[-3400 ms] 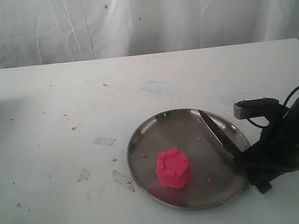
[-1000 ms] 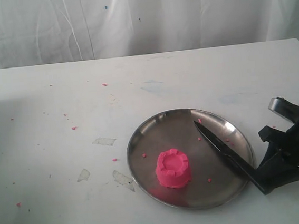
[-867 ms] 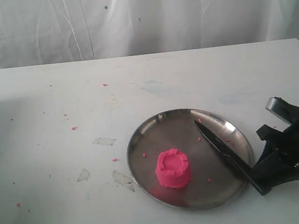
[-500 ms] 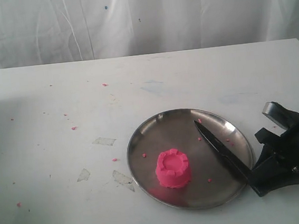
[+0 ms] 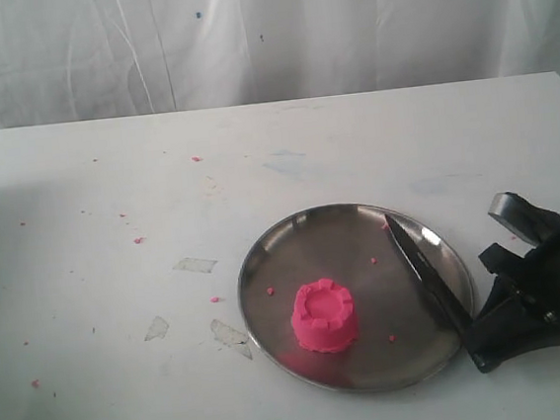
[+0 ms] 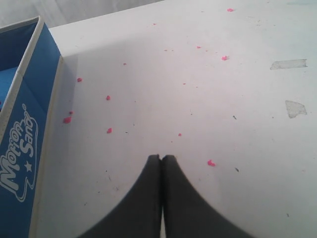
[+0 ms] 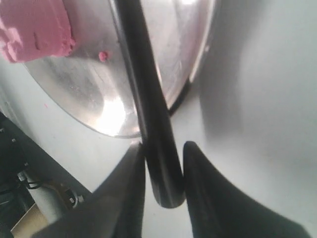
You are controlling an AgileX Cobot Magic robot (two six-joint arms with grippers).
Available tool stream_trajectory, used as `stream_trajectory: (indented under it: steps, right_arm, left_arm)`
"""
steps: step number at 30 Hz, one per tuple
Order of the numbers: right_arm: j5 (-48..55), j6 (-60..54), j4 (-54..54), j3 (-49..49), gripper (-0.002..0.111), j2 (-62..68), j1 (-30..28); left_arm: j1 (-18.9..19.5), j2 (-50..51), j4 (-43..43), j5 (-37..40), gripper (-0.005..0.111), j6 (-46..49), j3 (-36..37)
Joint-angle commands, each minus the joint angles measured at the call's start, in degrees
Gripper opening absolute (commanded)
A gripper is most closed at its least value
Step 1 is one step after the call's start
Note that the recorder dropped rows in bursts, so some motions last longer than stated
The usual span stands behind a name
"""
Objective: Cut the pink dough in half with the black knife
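Swinging round since half a second back, the black knife (image 5: 427, 270) now has its tip closer to the far right rim of the steel plate (image 5: 285, 259), where before it pointed further in over the plate's floor. Its blade lies along the plate's right side, and the handle sticks out past the near right rim over the white desk (image 5: 114, 236). And the right tool (image 5: 476, 335) is on it! The wrist view shows its two dark fingers (image 7: 124, 198) set snug on either side of the handle's end, pinching the knife. It stays low at the plate's edge, barely shifted. The pink dough (image 5: 323, 315) hasn't budged. It's one whole castle-shaped lump, upright, notched rim on top, sitting on the plate left of the middle toward the near side, well apart from the blade. Over on the other arm, the left tool (image 6: 162, 158) hangs above bare desk with its fingers pressed together, nothing between them. Tiny pink crumbs (image 6: 108, 97) speckle the surface around it, and a blue box (image 6: 25, 124) with white lettering stands at the desk's edge nearby.
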Motion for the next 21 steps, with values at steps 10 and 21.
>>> stream_trajectory:
  steps: [10, 21]
  right_arm:
    - [-1.9, -3.4, 0.4, 0.2, 0.0, -0.2, -0.4]
    - [-4.0, -5.1, 1.3, 0.2, 0.0, -8.1, 4.6]
  left_arm:
    - [0.0, -0.3, -0.2, -0.2, 0.0, -0.3, 0.1]
    - [0.0, -0.3, -0.2, -0.2, 0.0, -0.3, 0.1]
